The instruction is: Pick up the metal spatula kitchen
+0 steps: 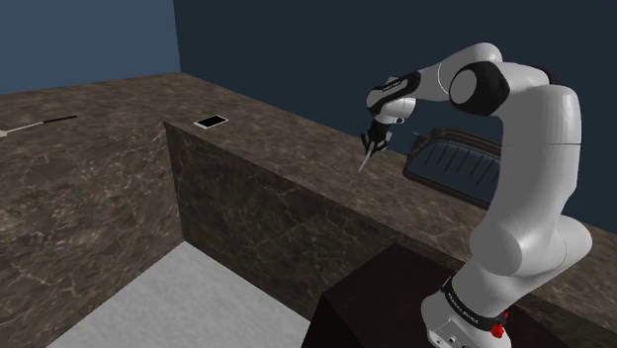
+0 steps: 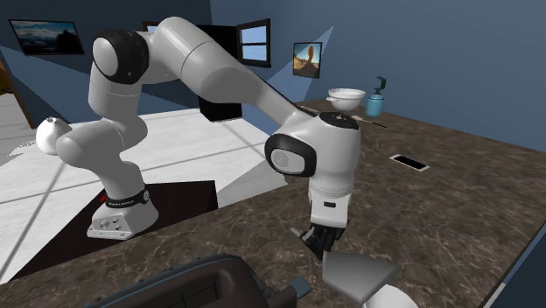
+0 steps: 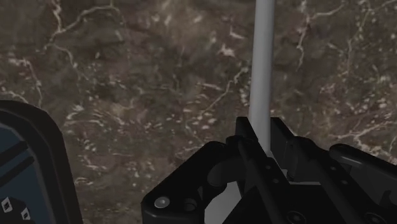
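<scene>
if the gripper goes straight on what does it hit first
Probably the dark marbled countertop: the gripper points down at it, and the grey spatula clasped in its fingers sticks out ahead, so that would touch first.

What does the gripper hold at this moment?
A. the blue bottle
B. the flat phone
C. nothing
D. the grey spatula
D: in the wrist view the gripper is shut on the spatula, clasping its grey handle.

Dark marbled countertop (image 1: pixel 89 168), blue walls (image 1: pixel 297 49), pale floor (image 1: pixel 168 306).
</scene>
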You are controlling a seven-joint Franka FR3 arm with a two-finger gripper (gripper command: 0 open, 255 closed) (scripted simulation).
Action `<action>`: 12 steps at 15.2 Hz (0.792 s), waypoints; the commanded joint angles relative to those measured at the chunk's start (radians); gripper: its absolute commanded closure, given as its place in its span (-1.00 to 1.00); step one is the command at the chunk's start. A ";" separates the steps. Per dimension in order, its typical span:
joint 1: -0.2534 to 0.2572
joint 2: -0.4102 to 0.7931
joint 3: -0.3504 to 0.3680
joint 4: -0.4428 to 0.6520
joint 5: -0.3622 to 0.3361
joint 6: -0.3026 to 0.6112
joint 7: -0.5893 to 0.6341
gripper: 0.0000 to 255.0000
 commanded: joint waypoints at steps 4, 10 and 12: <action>0.002 -0.034 -0.004 0.017 -0.007 -0.050 0.005 1.00; 0.004 -0.070 -0.008 0.045 -0.015 -0.114 0.011 1.00; 0.004 -0.081 -0.010 0.056 -0.017 -0.136 0.013 1.00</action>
